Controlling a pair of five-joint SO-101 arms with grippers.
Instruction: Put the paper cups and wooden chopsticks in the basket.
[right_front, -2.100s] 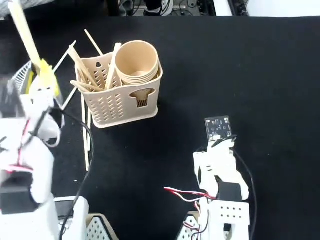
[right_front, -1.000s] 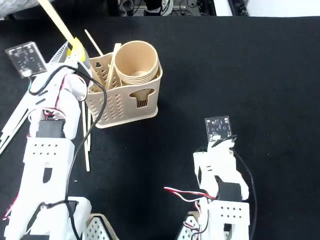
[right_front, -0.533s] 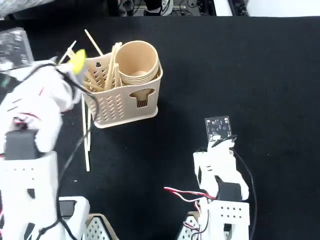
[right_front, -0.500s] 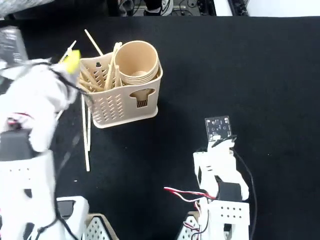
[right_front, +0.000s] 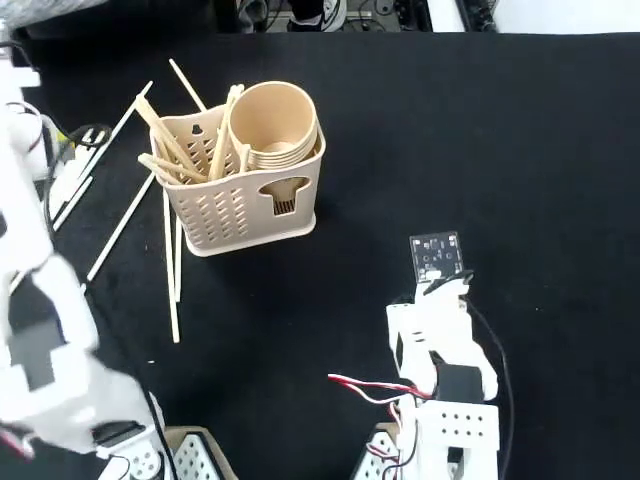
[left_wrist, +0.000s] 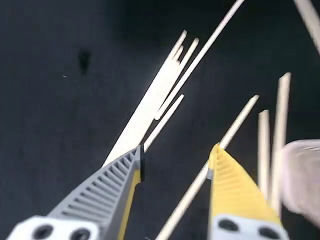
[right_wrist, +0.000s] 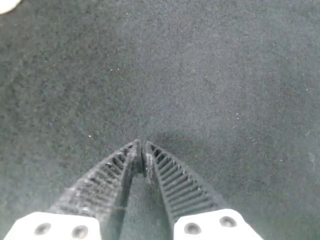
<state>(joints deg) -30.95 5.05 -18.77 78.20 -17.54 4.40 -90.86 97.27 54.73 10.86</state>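
Left fingers (left_wrist: 235, 185) away from basket (right_front: 240, 205), loose chopstick (left_wrist: 239, 120) between.

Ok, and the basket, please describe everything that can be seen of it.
The basket is beige, seemingly plastic, box-shaped, with slotted walls and a keyhole-shaped cut-out on one side. It stands upright on the black table. Stacked paper cups fill one part; wooden chopsticks lean in the other. Loose chopsticks lie on the table beside it.

The left arm (right_front: 40, 335) is blurred and edge-cut; the left wrist view crops the basket (left_wrist: 303, 175).
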